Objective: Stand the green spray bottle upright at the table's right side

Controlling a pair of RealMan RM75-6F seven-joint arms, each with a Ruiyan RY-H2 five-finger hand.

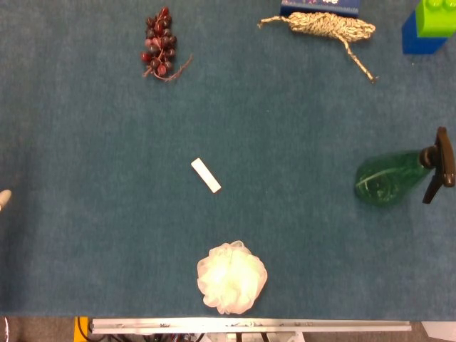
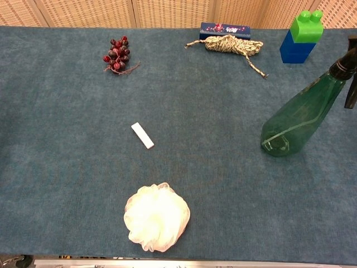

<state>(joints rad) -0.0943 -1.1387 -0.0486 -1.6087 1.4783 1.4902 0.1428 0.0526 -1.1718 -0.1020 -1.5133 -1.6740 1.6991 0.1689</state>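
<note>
The green spray bottle (image 1: 388,179) (image 2: 298,116) stands on its base near the table's right edge, its black trigger head (image 2: 348,71) at the top. Nothing touches it. My right hand shows in neither view. Of my left hand (image 1: 3,199) only a pale fingertip shows at the far left edge of the head view, far from the bottle; how its fingers lie is hidden.
A white mesh sponge (image 2: 157,216) lies near the front edge, a small white block (image 2: 142,135) mid-table. At the back are red grapes (image 2: 116,57), a coiled rope (image 2: 231,44) against a blue box (image 2: 225,28), and a blue-and-green toy brick (image 2: 302,37).
</note>
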